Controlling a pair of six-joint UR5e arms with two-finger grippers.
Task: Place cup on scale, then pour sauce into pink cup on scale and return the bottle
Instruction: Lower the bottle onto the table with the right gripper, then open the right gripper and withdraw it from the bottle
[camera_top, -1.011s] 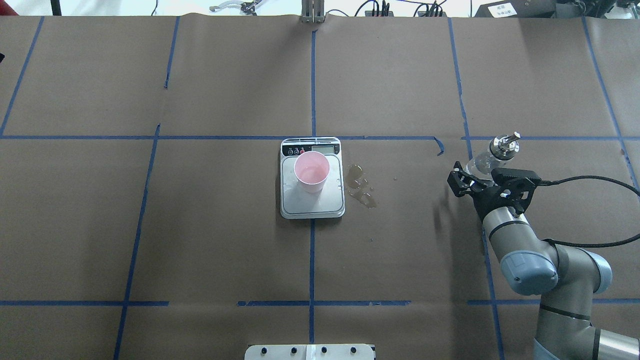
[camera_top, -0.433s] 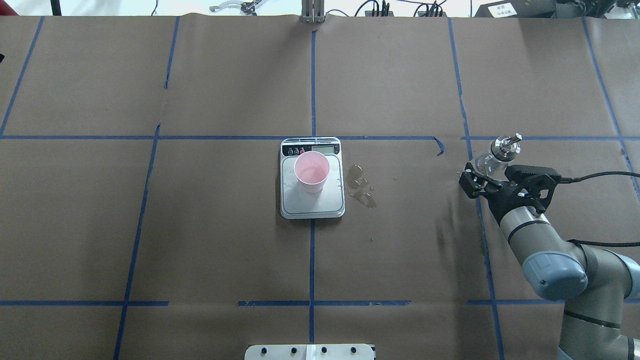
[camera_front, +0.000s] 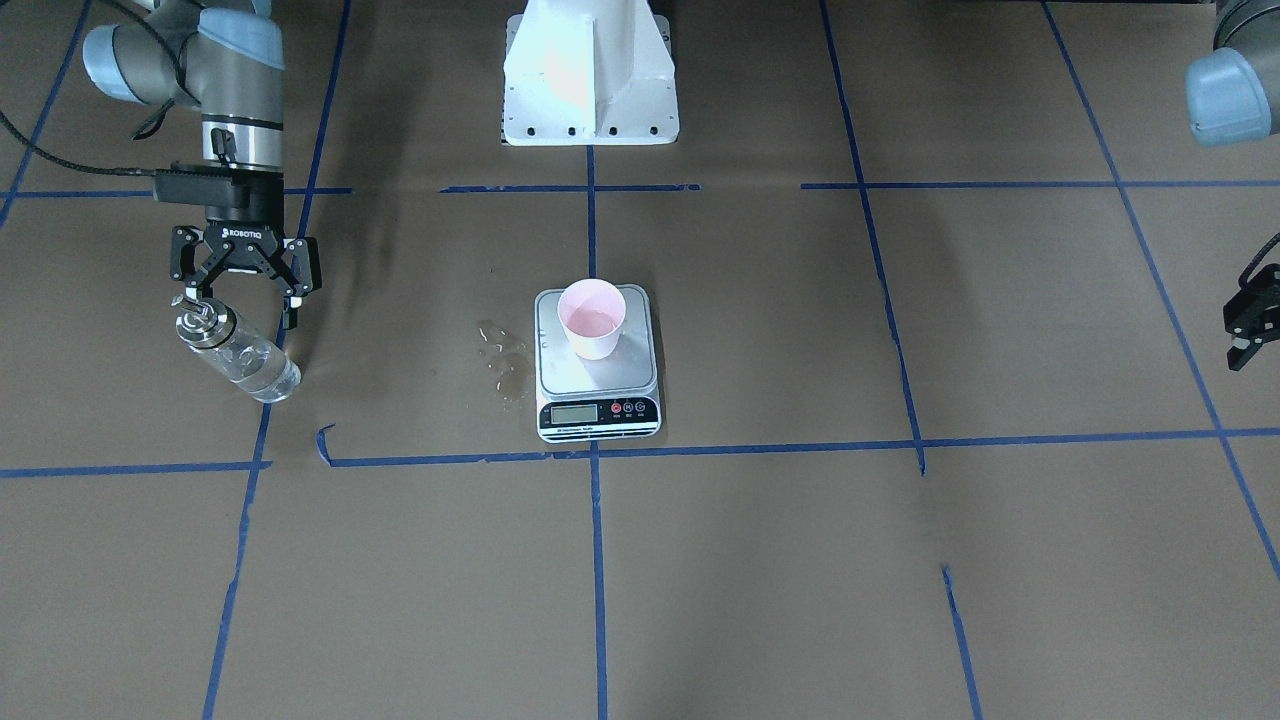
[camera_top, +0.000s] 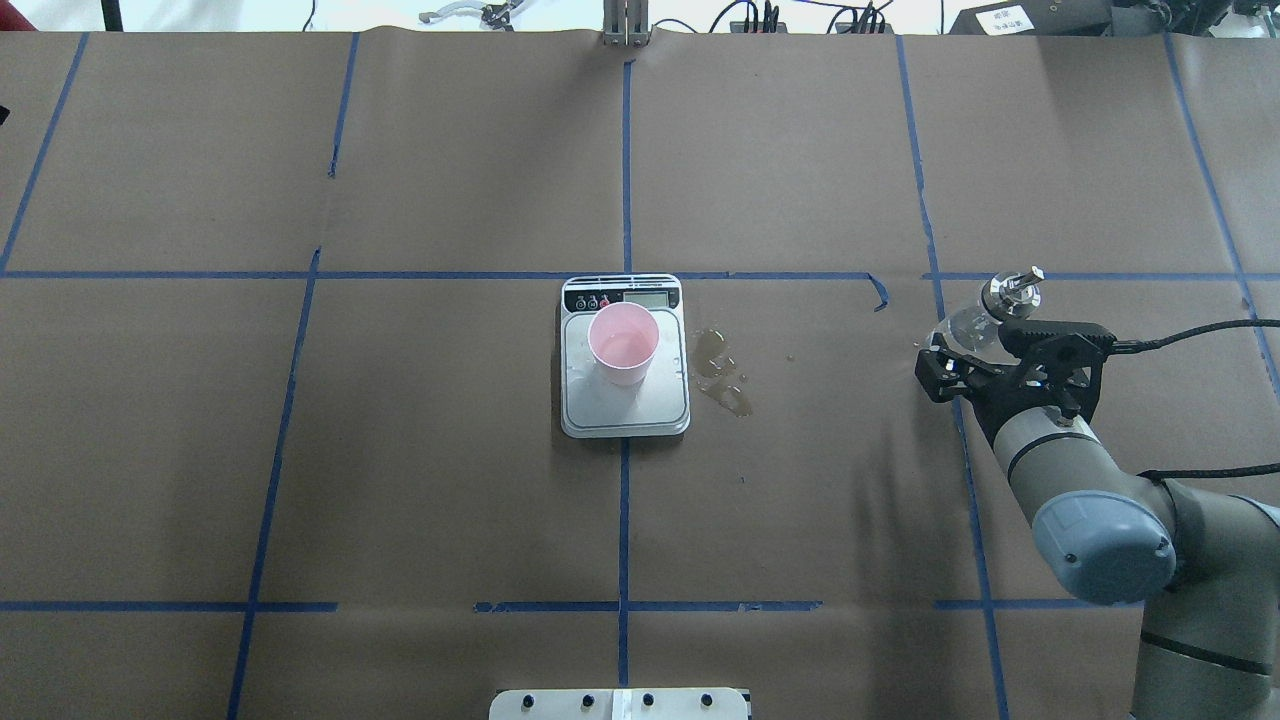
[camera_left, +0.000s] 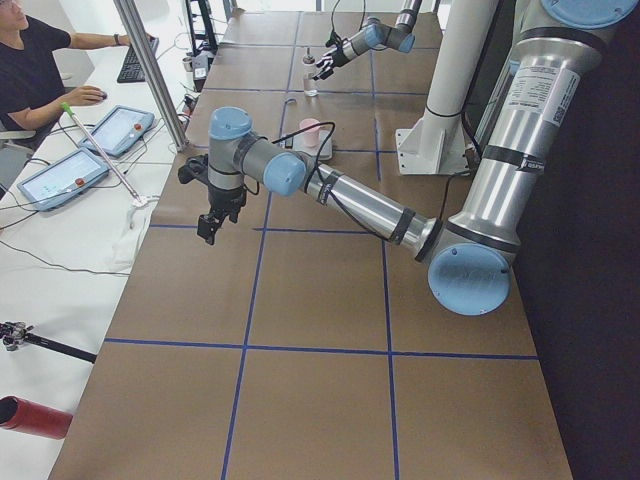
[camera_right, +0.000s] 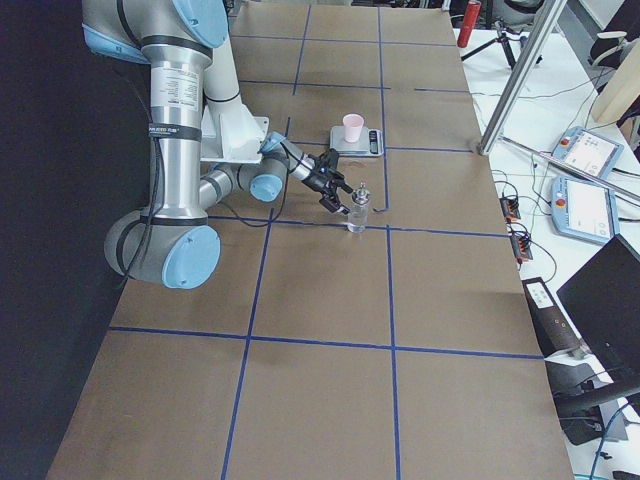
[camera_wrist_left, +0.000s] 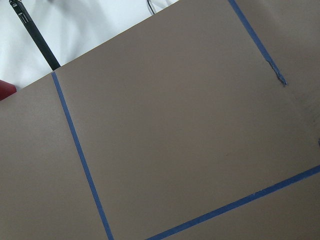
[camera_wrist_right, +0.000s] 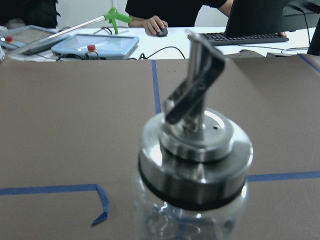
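Bottle drop-off, pretty much done

Slid the right gripper (camera_front: 245, 300) a touch farther right and higher than a second ago, leaving the bottle (camera_front: 240, 355) standing on the table out right, well apart from the scale (camera_front: 598, 385). Means pouring over and the return step about wrapped, judging by what looks like liquid in the cup (camera_front: 592, 318) on the platform, plus a small puddle (camera_front: 505, 365) just beside the scale. Fingers (camera_front: 296, 290) spread wide, clamping nothing; cap right next to one tip, can't tell whether touching. Probably just needs backing off without clipping the spout. Left gripper (camera_left: 210, 230) parked far left over bare paper, nothing seen in it; it's wide open.
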